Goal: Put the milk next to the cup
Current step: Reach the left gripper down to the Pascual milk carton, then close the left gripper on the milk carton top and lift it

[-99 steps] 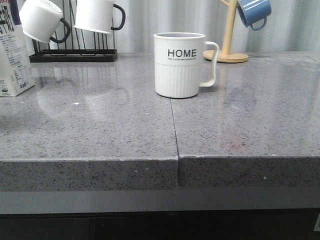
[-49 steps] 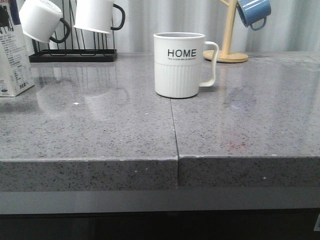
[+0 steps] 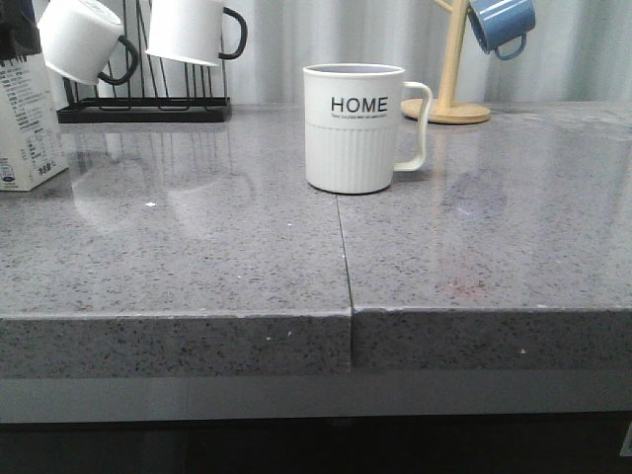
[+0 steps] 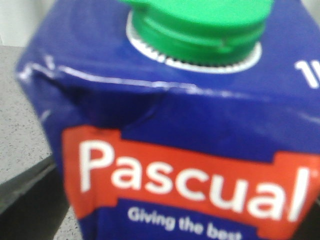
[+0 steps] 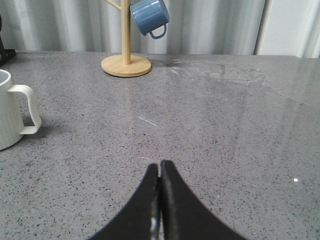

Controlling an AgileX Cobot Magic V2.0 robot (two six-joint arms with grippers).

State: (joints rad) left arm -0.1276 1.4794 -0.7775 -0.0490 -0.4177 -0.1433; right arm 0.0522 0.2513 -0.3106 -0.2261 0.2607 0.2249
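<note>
Currently the milk (image 3: pixel 28 109) stands at the far left edge of the front view, partly cut off by the frame, on the grey speckled countertop (image 3: pixel 197 257) and well apart from the cup (image 3: pixel 355 128), which sits upright near the middle with its handle to the right, just behind the seam in the stone. From the left wrist view the carton fills almost everything: dark blue top, green screw cap (image 4: pixel 197 22), and a red band reading "Pascual"; the left gripper's fingers are visible at the lower edges there, apart on either side of the carton. On the right, the right gripper (image 5: pixel 160 200) hovers well above bare counter with its dark fingers pressed together, holding nothing. Behind, a black rack (image 3: pixel 143 109) carries two white mugs with black handles, and a wooden stand (image 3: pixel 449 79) holds a blue mug (image 3: pixel 502 25).
</note>
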